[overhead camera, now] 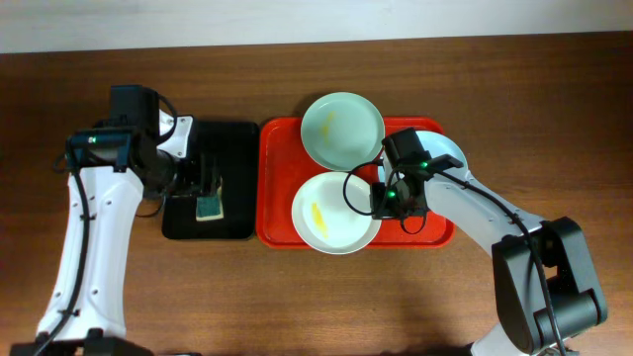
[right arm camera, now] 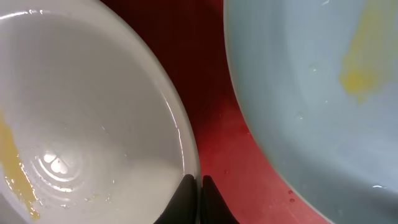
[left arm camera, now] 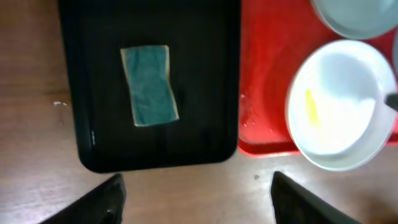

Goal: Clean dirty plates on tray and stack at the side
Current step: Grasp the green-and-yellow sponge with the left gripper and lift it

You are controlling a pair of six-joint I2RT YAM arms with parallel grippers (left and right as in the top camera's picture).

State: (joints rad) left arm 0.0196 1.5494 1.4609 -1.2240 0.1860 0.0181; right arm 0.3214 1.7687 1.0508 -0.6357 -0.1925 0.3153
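On the red tray (overhead camera: pixel 272 178) lie three plates. The mint green plate (overhead camera: pixel 341 129) is at the back, the white plate (overhead camera: pixel 331 216) with a yellow smear is at the front, and the pale blue plate (overhead camera: pixel 445 146) is mostly under my right arm. My right gripper (overhead camera: pixel 381 203) is shut on the white plate's (right arm camera: pixel 81 118) right rim, its fingertips (right arm camera: pixel 199 185) pinching the edge. The pale blue plate (right arm camera: pixel 311 93) beside it shows a yellow smear. My left gripper (overhead camera: pixel 210 183) hangs open and empty (left arm camera: pixel 196 202) above the black tray, apart from the white plate (left arm camera: pixel 339 106).
A black tray (overhead camera: pixel 232 138) lies left of the red tray and holds a green sponge (overhead camera: pixel 210 208), seen also from the left wrist as the sponge (left arm camera: pixel 149 85). Bare wooden table (overhead camera: pixel 297 297) surrounds both trays.
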